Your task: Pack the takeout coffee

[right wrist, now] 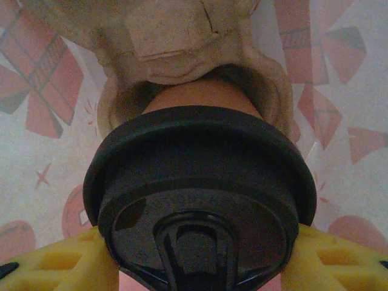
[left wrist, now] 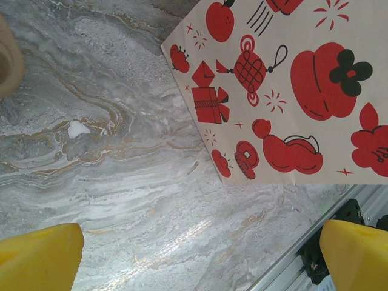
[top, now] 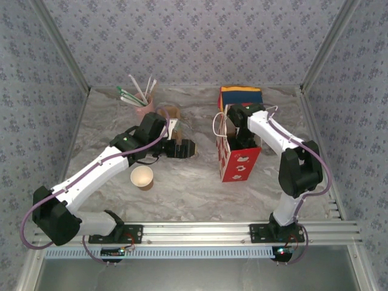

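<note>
The takeout coffee point(right wrist: 200, 200), a tan paper cup under a round black lid, sits close in the right wrist view. Its lower end is set in a ring of a beige pulp cup carrier point(right wrist: 176, 42). My right gripper point(right wrist: 200, 270) is shut on it, a yellow finger point(right wrist: 54, 260) pressed against each side of the lid. From above, the right gripper point(top: 233, 118) reaches down into the open top of the red-printed paper bag point(top: 239, 159). My left gripper point(top: 182, 147) hovers left of the bag, open, with bare table between its fingers point(left wrist: 36, 257). The bag's printed side point(left wrist: 291, 91) faces it.
A lidless paper cup point(top: 142, 177) stands near the left arm. A pink cup of straws point(top: 144, 106) and a brown pulp cup point(top: 171, 113) carrier are at the back left. A blue and yellow box point(top: 241, 96) stands behind the bag. The metal rail point(top: 200, 233) runs along the near edge.
</note>
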Tool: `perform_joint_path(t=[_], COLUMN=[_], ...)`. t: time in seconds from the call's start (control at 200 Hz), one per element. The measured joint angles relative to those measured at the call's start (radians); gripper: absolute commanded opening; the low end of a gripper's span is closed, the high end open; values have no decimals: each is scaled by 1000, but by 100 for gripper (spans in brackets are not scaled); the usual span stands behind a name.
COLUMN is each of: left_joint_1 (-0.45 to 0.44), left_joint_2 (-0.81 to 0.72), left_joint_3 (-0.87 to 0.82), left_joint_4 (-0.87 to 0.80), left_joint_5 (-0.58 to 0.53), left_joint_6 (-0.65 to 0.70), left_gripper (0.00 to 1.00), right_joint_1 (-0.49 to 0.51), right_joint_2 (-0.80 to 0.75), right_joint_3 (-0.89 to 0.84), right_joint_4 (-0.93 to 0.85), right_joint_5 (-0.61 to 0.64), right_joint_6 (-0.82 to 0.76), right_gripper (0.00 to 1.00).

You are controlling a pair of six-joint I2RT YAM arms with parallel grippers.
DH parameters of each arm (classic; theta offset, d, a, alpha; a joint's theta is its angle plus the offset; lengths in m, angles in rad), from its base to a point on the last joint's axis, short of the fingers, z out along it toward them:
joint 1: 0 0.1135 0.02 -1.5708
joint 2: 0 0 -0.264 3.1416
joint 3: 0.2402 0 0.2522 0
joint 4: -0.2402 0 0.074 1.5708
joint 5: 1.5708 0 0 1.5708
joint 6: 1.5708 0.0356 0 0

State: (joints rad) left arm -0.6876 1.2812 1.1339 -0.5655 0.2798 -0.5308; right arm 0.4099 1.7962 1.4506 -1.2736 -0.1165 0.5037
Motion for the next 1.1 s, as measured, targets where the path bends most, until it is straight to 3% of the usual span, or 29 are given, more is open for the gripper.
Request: perform_joint_path(t=[1.099], left_joint_1=[0], left_joint_2=[0], left_joint_3=[0], left_joint_4=[0], left_joint_5=[0], left_joint_6=[0], left_gripper=[100], right_joint_1=[-5], right_joint_2=[32], right_joint_3=[34], right_joint_4=[-35], right_joint_5=[-7], right_joint_6=[-22], right_gripper=[59])
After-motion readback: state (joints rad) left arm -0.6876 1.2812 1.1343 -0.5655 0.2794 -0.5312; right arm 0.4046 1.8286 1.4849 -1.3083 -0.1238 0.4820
